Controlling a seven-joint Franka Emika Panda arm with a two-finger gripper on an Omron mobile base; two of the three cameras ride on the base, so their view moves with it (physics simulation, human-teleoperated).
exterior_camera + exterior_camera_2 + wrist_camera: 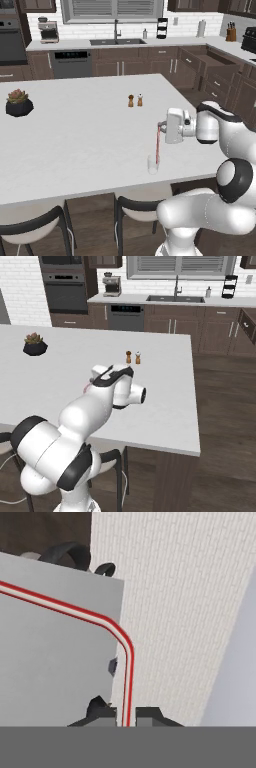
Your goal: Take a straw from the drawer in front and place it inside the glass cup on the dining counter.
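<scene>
My gripper (pixel 161 127) is shut on the top of the straw (pixel 158 145), a thin red-pink stick hanging straight down over the dining counter (pixel 75 140). Its lower end reaches the glass cup (pixel 152 165), a small clear tumbler near the counter's front edge; whether the tip is inside the cup I cannot tell. In the hand view the straw (pixel 129 662) rises between my two dark fingertips (pixel 102 714) and bends off to the left. The right base view hides the hand behind my own arm, with a sliver of pink straw (pixel 87 388) showing. The drawer (pixel 217 59) stands pulled out at the back right.
Two small shakers (pixel 135 100) stand mid-counter beyond the cup. A potted succulent (pixel 19 104) sits at the counter's left. Dark-framed stools (pixel 134 209) are tucked under the front edge. The counter's right edge (pixel 196 406) drops to the wood floor.
</scene>
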